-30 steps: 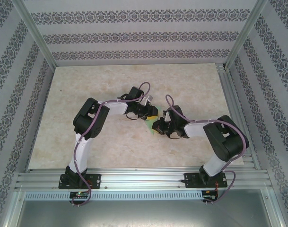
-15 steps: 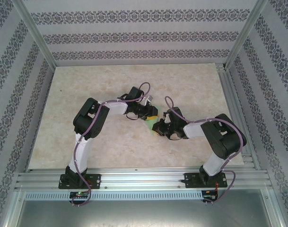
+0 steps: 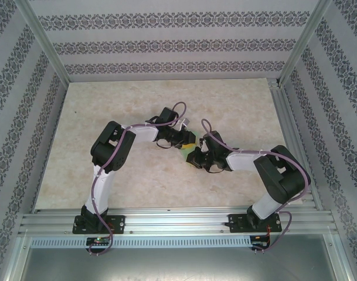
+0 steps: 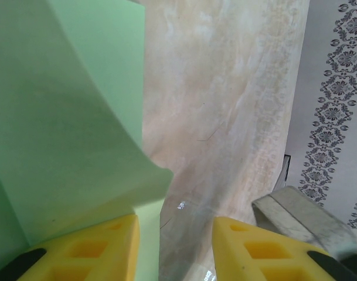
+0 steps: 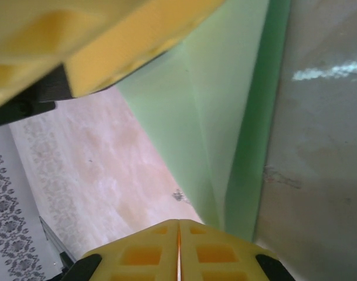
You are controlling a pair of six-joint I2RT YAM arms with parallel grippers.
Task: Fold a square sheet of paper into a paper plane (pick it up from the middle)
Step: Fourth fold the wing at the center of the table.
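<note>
Your right arm has swung its elbow outward and nudged the right gripper (image 3: 194, 157) closer to the left gripper (image 4: 175, 228). Its fingers are pressed together, with the square sheet of paper (image 5: 225, 117) just ahead of them. The left gripper stands part open at the paper's edge, the sheet curling above one finger. Creased layers show in a narrow dart shape, so few folds likely remain.
</note>
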